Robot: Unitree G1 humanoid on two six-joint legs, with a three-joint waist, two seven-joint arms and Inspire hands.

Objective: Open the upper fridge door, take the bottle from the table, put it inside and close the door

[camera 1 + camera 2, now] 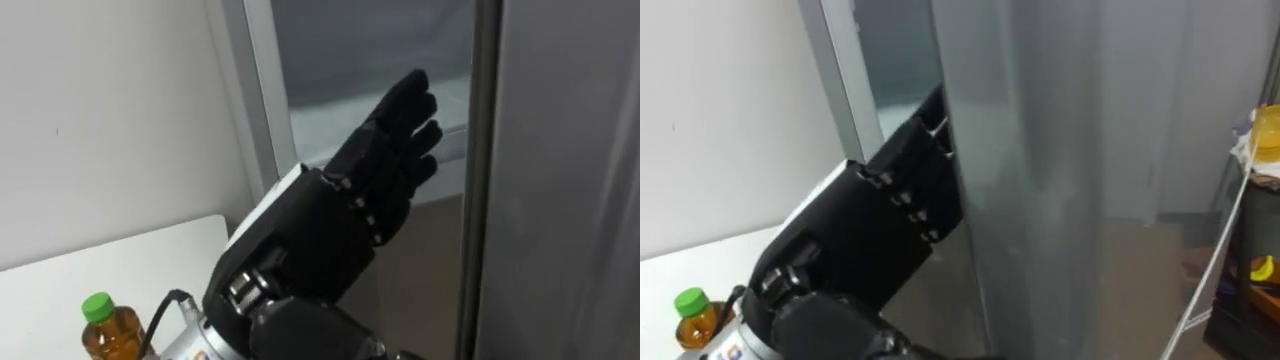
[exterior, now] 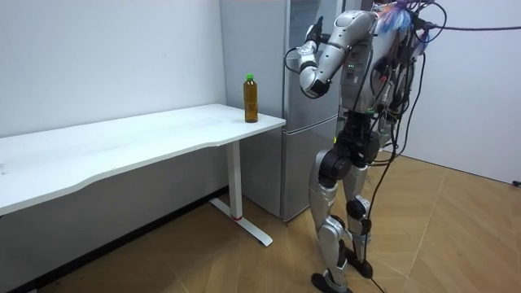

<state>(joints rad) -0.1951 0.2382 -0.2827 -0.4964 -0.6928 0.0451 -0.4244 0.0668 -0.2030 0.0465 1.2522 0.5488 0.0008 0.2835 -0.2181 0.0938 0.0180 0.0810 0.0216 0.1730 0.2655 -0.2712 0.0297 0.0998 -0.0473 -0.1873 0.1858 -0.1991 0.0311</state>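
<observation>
The bottle [image 1: 110, 330] [image 2: 251, 98] [image 1: 695, 318], amber with a green cap, stands upright on the white table [image 1: 100, 265] [image 2: 146, 138] at the end nearest the fridge. I stand in front of the tall grey fridge [image 1: 570, 150] [image 2: 297, 122] [image 1: 1060, 150]. My left hand [image 1: 390, 150] [image 2: 313, 37] [image 1: 905, 180] is raised with straight fingers at the left edge of the upper door, open and holding nothing. In the right eye view the door's edge hides its fingertips. The bottle is below and to the left of that arm.
A white wall runs behind the table. A wooden floor lies below the fridge. At the far right a dark shelf [image 1: 1255, 270] holds yellow items.
</observation>
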